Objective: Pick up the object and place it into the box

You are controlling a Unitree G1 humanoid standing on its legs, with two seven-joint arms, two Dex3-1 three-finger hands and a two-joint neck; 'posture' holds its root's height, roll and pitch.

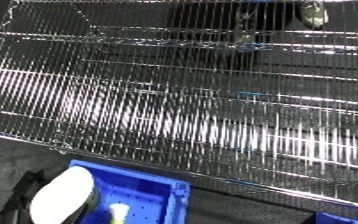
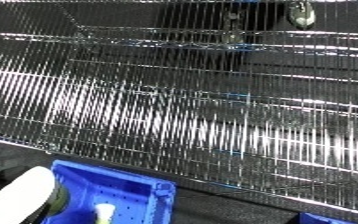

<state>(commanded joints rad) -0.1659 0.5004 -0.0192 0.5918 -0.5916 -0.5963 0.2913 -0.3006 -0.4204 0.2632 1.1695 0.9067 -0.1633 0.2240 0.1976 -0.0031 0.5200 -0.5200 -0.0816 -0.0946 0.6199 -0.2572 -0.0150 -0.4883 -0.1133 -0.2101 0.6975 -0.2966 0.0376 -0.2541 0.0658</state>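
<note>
My left forearm comes in at the lower left, white and rounded, seen almost end on. The left hand itself is hidden beneath it, so I cannot tell whether that hand is apart, together or clamped on anything. My right arm and hand show in neither eye.

The forearm hangs over the near left part of the blue bin [image 1: 177, 192], whose floor is dotted with small holes. Just to the right of the forearm's lower end, inside the bin's walls, is an item [image 1: 118, 212], a small white and pale yellow thing standing roughly upright. It shows close beside the forearm. I cannot tell whether it rests on the bin floor or is held from below.

Beyond the forearm and the bin, the bright wire shelf [image 1: 202, 110] fills most of both views, slanting down towards my right. Its front edge passes just past the bin's far rim. Well away, at the far right, a caster wheel [image 1: 314, 13] shows through the wires. A scrap of another blue edge [image 2: 323, 218] shows at the lower right.
</note>
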